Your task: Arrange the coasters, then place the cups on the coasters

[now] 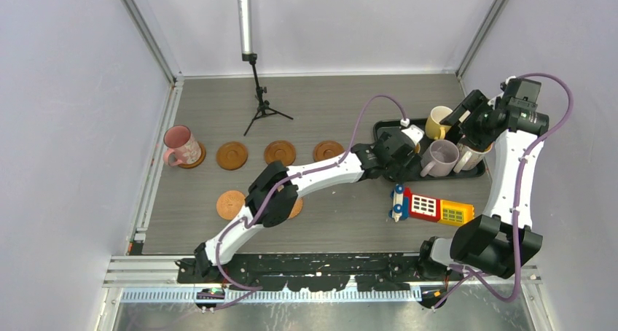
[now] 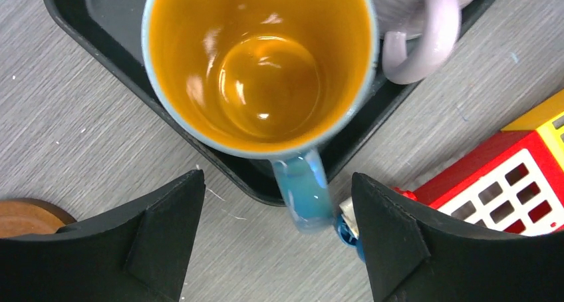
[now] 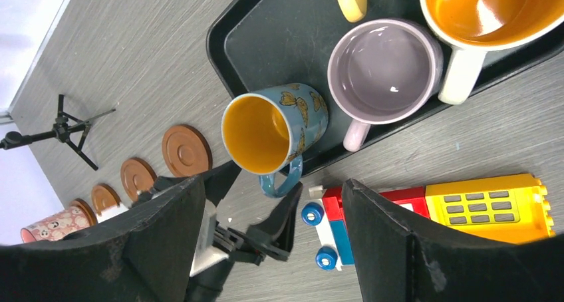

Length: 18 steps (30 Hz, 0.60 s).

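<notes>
A blue cup with an orange inside (image 2: 259, 69) stands at the near left corner of the black tray (image 2: 80, 16). Its handle (image 2: 302, 192) sticks out between the fingers of my open left gripper (image 2: 279, 235), touching neither. The lilac cup (image 1: 439, 158), white cup (image 1: 474, 156) and yellow cup (image 1: 438, 122) are also on the tray. The pink cup (image 1: 182, 146) sits on a coaster at the far left. Three coasters (image 1: 232, 155) continue that row, and a lighter one (image 1: 230, 204) lies nearer. My right gripper (image 3: 273, 242) hangs open and empty above the tray.
A colourful toy vehicle (image 1: 430, 205) lies just in front of the tray, close to my left gripper's right finger (image 2: 392, 235). A small black tripod (image 1: 260, 105) stands at the back. Another coaster (image 1: 295, 207) is partly hidden under the left arm.
</notes>
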Each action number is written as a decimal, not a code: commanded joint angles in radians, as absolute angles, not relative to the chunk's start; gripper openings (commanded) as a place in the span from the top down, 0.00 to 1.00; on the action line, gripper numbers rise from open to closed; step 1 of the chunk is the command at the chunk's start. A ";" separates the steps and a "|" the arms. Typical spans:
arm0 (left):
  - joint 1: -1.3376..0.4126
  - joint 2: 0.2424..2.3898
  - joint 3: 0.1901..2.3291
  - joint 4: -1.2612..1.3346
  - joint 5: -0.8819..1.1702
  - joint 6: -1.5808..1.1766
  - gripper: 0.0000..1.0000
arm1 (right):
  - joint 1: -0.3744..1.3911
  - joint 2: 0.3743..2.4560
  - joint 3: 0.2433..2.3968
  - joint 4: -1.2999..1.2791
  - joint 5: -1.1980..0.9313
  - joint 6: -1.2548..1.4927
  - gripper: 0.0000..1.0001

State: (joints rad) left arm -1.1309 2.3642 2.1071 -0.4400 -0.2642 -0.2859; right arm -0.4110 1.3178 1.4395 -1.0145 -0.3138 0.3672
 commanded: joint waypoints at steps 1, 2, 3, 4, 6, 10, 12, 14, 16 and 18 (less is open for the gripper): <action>-1.089 2.378 2.146 -0.391 -0.182 -0.317 0.21 | -0.433 1.286 1.442 -1.012 -0.348 0.339 0.21; -1.086 2.380 2.148 -0.388 -0.178 -0.318 0.23 | -0.436 1.289 1.439 -1.012 -0.348 0.336 0.21; -1.082 2.383 2.152 -0.383 -0.171 -0.316 0.26 | -0.440 1.290 1.435 -1.013 -0.351 0.335 0.21; -1.079 2.385 2.156 -0.382 -0.162 -0.315 0.30 | -0.442 1.290 1.433 -1.013 -0.351 0.331 0.21; -1.073 2.392 2.166 -0.378 -0.149 -0.316 0.35 | -0.447 1.290 1.426 -1.013 -0.351 0.327 0.21; -1.065 2.412 2.190 -0.387 -0.129 -0.320 0.41 | -0.451 1.292 1.421 -1.012 -0.357 0.325 0.21; -1.062 2.417 2.191 -0.390 -0.129 -0.320 0.49 | -0.453 1.293 1.421 -1.011 -0.359 0.326 0.21; -1.058 2.416 2.189 -0.390 -0.131 -0.318 0.55 | -0.452 1.292 1.421 -1.012 -0.359 0.327 0.21; -1.055 2.415 2.192 -0.389 -0.124 -0.318 0.61 | -0.454 1.292 1.419 -1.012 -0.360 0.325 0.21; -1.052 2.413 2.202 -0.384 -0.112 -0.313 0.70 | -0.454 1.293 1.418 -1.011 -0.362 0.325 0.22</action>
State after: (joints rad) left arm -1.0599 2.4161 2.1445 -0.4343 -0.1326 -0.3115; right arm -0.4480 1.3174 1.4181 -1.0195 -0.3424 0.3382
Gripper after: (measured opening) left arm 0.361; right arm 0.787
